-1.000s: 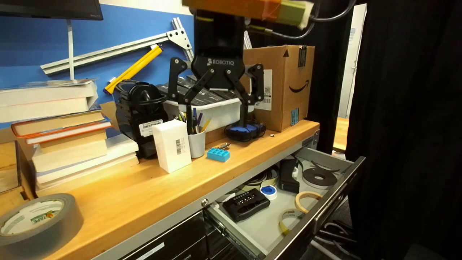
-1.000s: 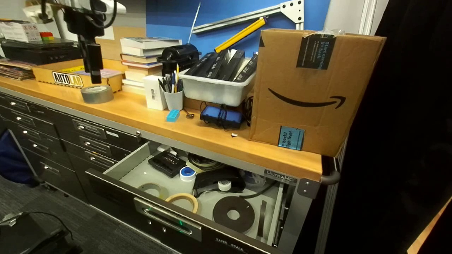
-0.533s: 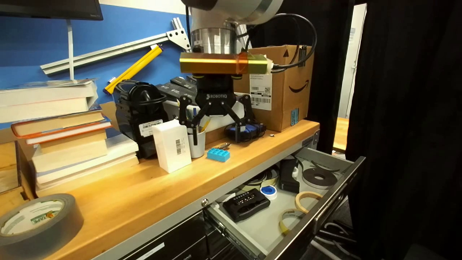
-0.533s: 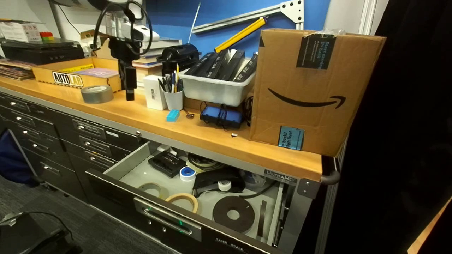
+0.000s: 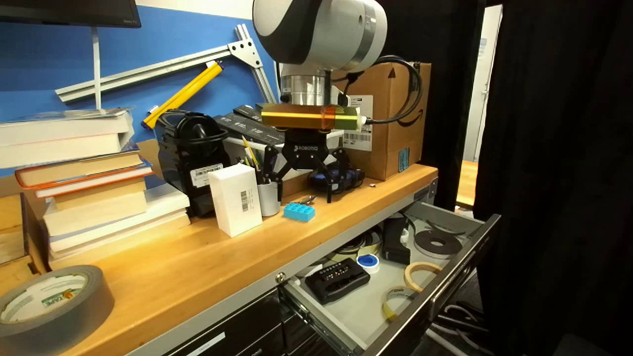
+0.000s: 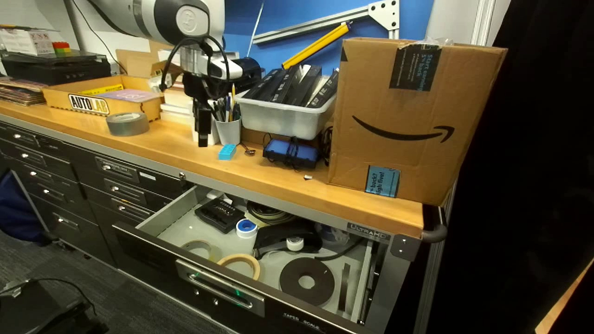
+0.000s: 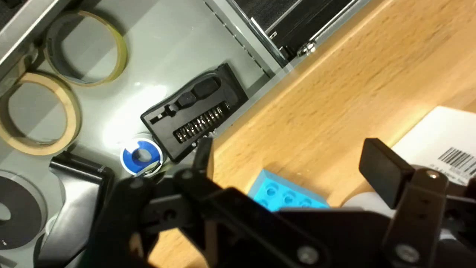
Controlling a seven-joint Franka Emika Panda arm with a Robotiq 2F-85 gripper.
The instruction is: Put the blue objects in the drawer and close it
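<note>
Gripper (image 5: 304, 200) spread wide above bench (image 5: 207, 262). Light-blue brick (image 5: 299, 212) and cord-wrapped dark-blue box (image 6: 304, 153) on bench, apart; drawer (image 6: 174, 233) pulled out, tape rolls (image 7: 73, 115) inside.

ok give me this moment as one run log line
gripper: open, empty, above bench | light-blue block: on bench | dark-blue item: on bench, cable-wrapped | drawer: pulled open | next: likely grasp light-blue block

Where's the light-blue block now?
In an exterior view, the light-blue block sits on the wooden benchtop, just right of the pen cup, with the open drawer lower right.
</note>
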